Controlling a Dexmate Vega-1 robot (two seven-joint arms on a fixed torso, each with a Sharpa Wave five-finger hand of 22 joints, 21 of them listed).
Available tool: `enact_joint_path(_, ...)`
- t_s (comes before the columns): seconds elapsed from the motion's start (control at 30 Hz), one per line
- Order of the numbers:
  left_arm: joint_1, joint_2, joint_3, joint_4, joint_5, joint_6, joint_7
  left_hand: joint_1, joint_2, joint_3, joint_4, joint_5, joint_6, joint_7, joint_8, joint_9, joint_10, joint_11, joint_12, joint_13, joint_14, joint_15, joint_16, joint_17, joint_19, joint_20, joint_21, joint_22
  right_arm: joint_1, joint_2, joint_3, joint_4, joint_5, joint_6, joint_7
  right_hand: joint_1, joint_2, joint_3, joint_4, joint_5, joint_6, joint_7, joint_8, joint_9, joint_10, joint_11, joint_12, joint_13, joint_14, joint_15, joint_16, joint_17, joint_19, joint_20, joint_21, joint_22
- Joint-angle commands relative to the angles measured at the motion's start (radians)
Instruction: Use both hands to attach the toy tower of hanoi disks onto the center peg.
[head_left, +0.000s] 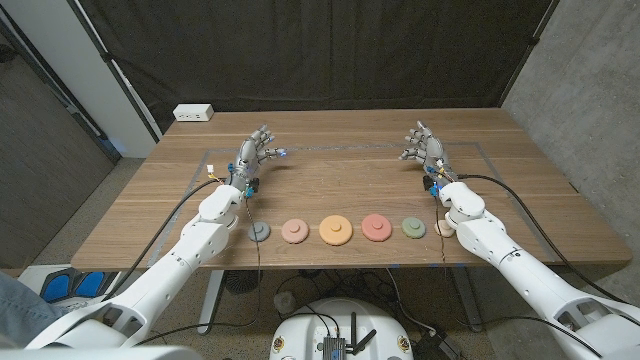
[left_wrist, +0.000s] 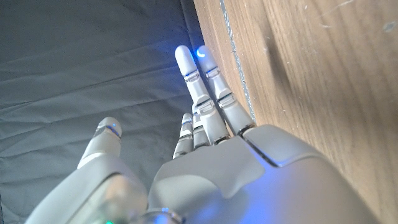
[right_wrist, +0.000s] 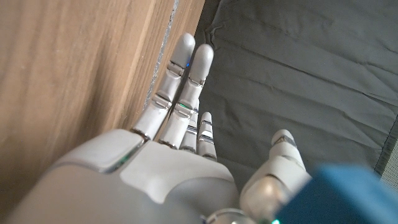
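Note:
Several round toy disks lie in a row near the table's front edge: grey-blue (head_left: 259, 232), salmon (head_left: 294, 230), a larger orange one (head_left: 335, 230) in the middle, coral red (head_left: 377, 228), green (head_left: 415, 227) and a small cream one (head_left: 445, 228) partly behind my right forearm. Each shows a raised knob at its centre; I cannot tell which carries the peg. My left hand (head_left: 255, 155) (left_wrist: 211, 162) hovers edge-on above the table far behind the row at the left, fingers straight, holding nothing. My right hand (head_left: 423, 146) (right_wrist: 168, 155) mirrors it at the right, also holding nothing.
The wooden table (head_left: 330, 185) has a thin tape outline (head_left: 340, 146) around the work area. A white power strip (head_left: 193, 113) lies on the far left corner. A black curtain (left_wrist: 74, 74) hangs behind. Cables run along both forearms.

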Motion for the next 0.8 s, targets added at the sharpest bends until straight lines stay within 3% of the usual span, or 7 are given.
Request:
enact_joint_path(0.03, 0.006, -0.002, 0.001, 0.001, 0.015, -0.013, 0.02, 0.023, -0.006, -0.007, -0.003, 0.006, 0.015, 0.004, 0.002, 0.002, 0.004, 0.01, -0.008, 0.004, 0.016, -0.045, 0.037, 0.033, 0.025, -0.007, 0.027, 0.026, -0.008, 0.001, -0.003, -0.011, -0.006, -0.014, -0.02, 0.045, 0.004, 0.005, -0.012, 0.004, 0.014, -0.003, 0.0, 0.006, -0.002, 0.001, -0.007, 0.015, -0.018, -0.074, 0.085, 0.106, 0.005, -0.025, 0.048, 0.049)
enact_joint_path(0.27, 0.012, -0.004, 0.001, -0.002, 0.023, -0.013, 0.038, 0.065, -0.019, -0.022, -0.003, 0.007, 0.033, -0.001, 0.001, 0.005, 0.018, 0.002, -0.015, 0.005, 0.061, -0.079, 0.155, 0.139, 0.061, -0.031, 0.095, 0.093, -0.013, -0.001, -0.007, -0.023, -0.014, -0.025, -0.035, 0.072, 0.016, 0.021, -0.009, 0.005, 0.026, -0.003, 0.0, 0.009, 0.018, -0.002, -0.009, 0.029, -0.001, -0.084, 0.154, 0.196, 0.054, -0.086, 0.114, 0.103)
enact_joint_path(0.4, 0.017, -0.002, 0.003, -0.011, 0.03, -0.009, 0.049, 0.087, -0.025, -0.027, -0.004, 0.007, 0.045, 0.002, 0.002, 0.005, 0.031, -0.002, -0.014, 0.005, 0.078, -0.084, 0.209, 0.19, 0.091, -0.052, 0.128, 0.118, -0.014, -0.004, -0.009, -0.031, -0.025, -0.034, -0.05, 0.075, 0.009, 0.028, -0.003, 0.003, 0.049, -0.008, 0.004, 0.01, 0.053, -0.016, -0.005, 0.041, 0.046, -0.083, 0.23, 0.294, 0.098, -0.131, 0.16, 0.134)
enact_joint_path(0.43, 0.019, -0.002, 0.003, -0.015, 0.035, -0.008, 0.058, 0.092, -0.025, -0.027, -0.004, 0.008, 0.047, 0.003, 0.002, 0.005, 0.033, -0.001, -0.015, 0.005, 0.083, -0.086, 0.22, 0.2, 0.102, -0.059, 0.134, 0.119, -0.014, -0.003, -0.009, -0.033, -0.028, -0.035, -0.055, 0.073, 0.008, 0.03, -0.001, 0.003, 0.053, -0.01, 0.004, 0.01, 0.07, -0.007, -0.001, 0.045, 0.057, -0.082, 0.249, 0.321, 0.107, -0.137, 0.168, 0.139)
enact_joint_path(0.53, 0.025, -0.004, 0.002, -0.022, 0.044, -0.009, 0.078, 0.105, -0.03, -0.027, -0.004, 0.008, 0.051, 0.005, 0.001, 0.005, 0.035, -0.004, -0.016, 0.005, 0.1, -0.089, 0.252, 0.229, 0.125, -0.078, 0.154, 0.131, -0.018, -0.001, -0.008, -0.038, -0.037, -0.039, -0.078, 0.066, 0.009, 0.041, 0.004, 0.004, 0.081, -0.013, 0.009, 0.011, 0.116, -0.013, 0.008, 0.062, 0.096, -0.081, 0.316, 0.414, 0.143, -0.14, 0.206, 0.169)
enact_joint_path(0.7, 0.034, -0.011, -0.001, -0.03, 0.045, -0.009, 0.099, 0.118, -0.035, -0.026, -0.003, 0.008, 0.057, 0.004, 0.001, 0.005, 0.02, -0.01, -0.025, 0.004, 0.125, -0.09, 0.289, 0.263, 0.153, -0.103, 0.182, 0.15, -0.032, 0.002, -0.002, -0.05, -0.044, -0.042, -0.112, 0.067, 0.008, 0.05, 0.002, 0.005, 0.104, -0.013, 0.014, 0.011, 0.142, -0.021, 0.013, 0.07, 0.121, -0.082, 0.355, 0.44, 0.169, -0.141, 0.23, 0.188)
enact_joint_path(0.8, 0.038, -0.017, -0.004, -0.029, 0.04, -0.017, 0.1, 0.122, -0.037, -0.026, -0.002, 0.009, 0.06, 0.001, 0.001, 0.005, 0.012, -0.021, -0.028, 0.004, 0.131, -0.09, 0.296, 0.268, 0.163, -0.11, 0.19, 0.154, -0.039, 0.003, 0.0, -0.056, -0.051, -0.041, -0.13, 0.064, 0.002, 0.056, 0.002, 0.006, 0.157, 0.01, 0.033, 0.014, 0.136, -0.024, 0.005, 0.079, 0.133, -0.08, 0.389, 0.445, 0.167, -0.141, 0.235, 0.196)
